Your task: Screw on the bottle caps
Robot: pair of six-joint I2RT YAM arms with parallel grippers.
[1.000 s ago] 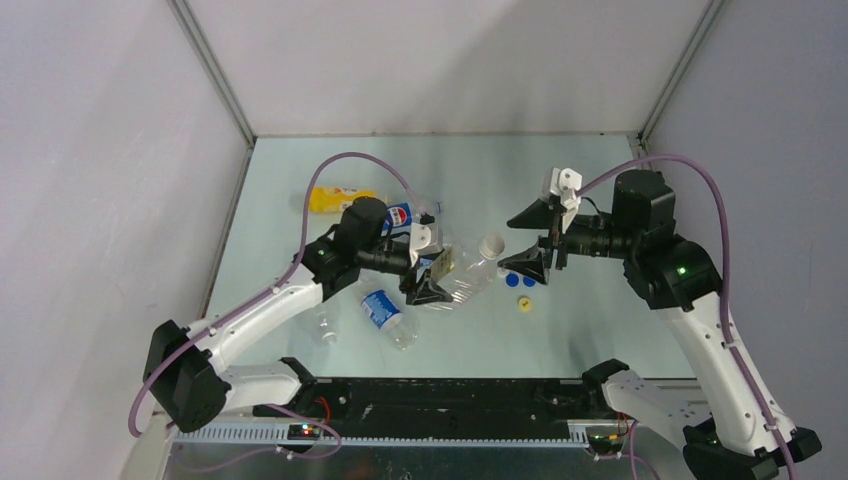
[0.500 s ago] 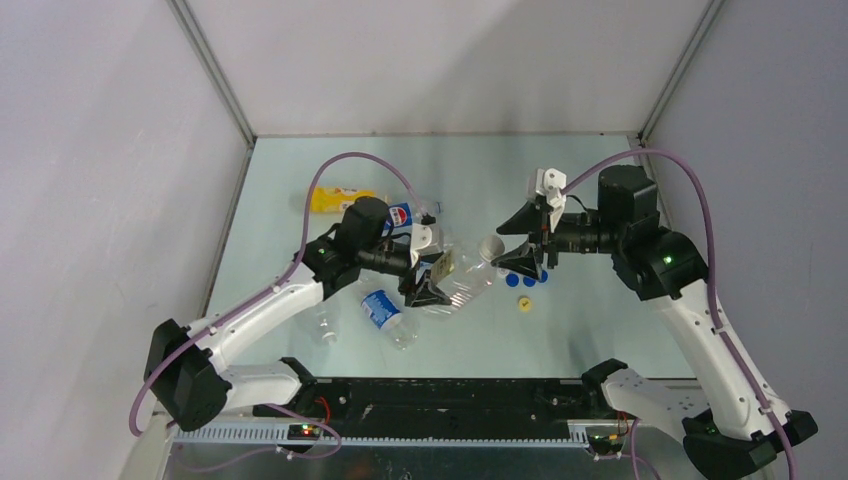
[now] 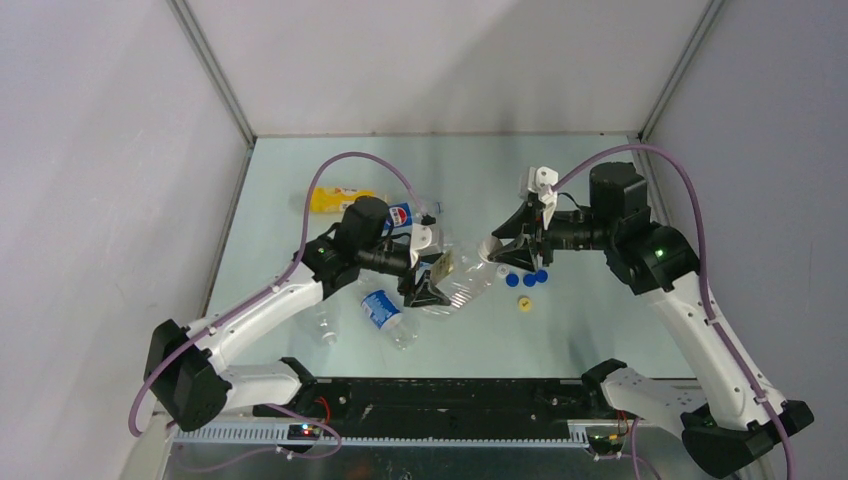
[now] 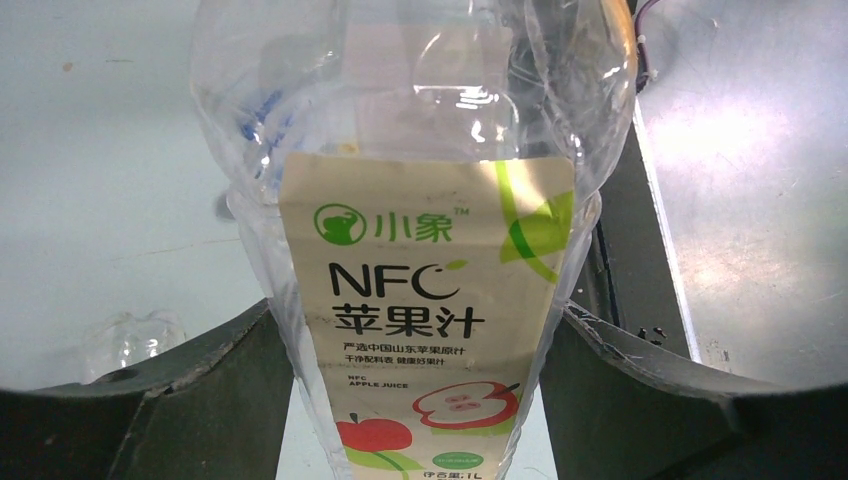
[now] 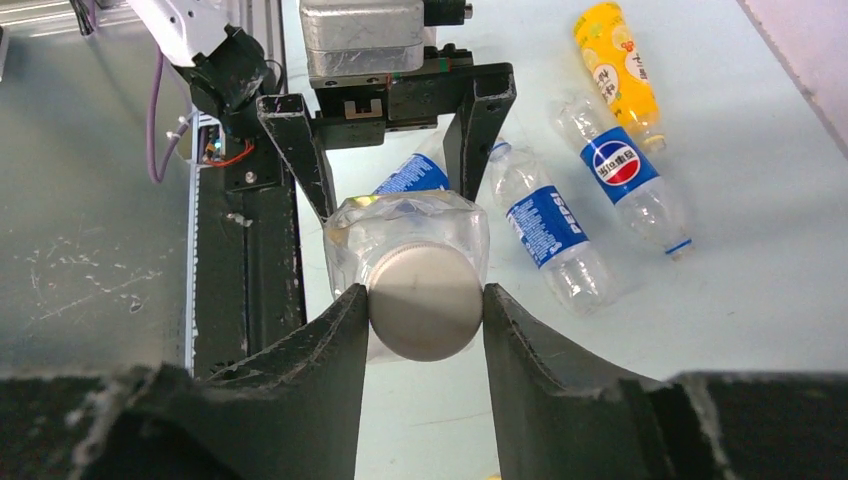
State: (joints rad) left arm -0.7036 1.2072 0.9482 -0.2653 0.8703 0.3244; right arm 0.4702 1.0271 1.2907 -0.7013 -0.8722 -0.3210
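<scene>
The left claw (image 4: 420,400) pinches the juice bottle (image 4: 430,300); the right claw (image 5: 422,330) pinches its white cap (image 5: 420,295). At that claw's 5 o'clock, blue caps (image 3: 527,280) lie on the desk (image 3: 590,320).

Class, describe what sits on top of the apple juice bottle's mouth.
A white cap covers the apple juice bottle, the right tool touching both cap sides. The threads underneath are hidden.
</scene>
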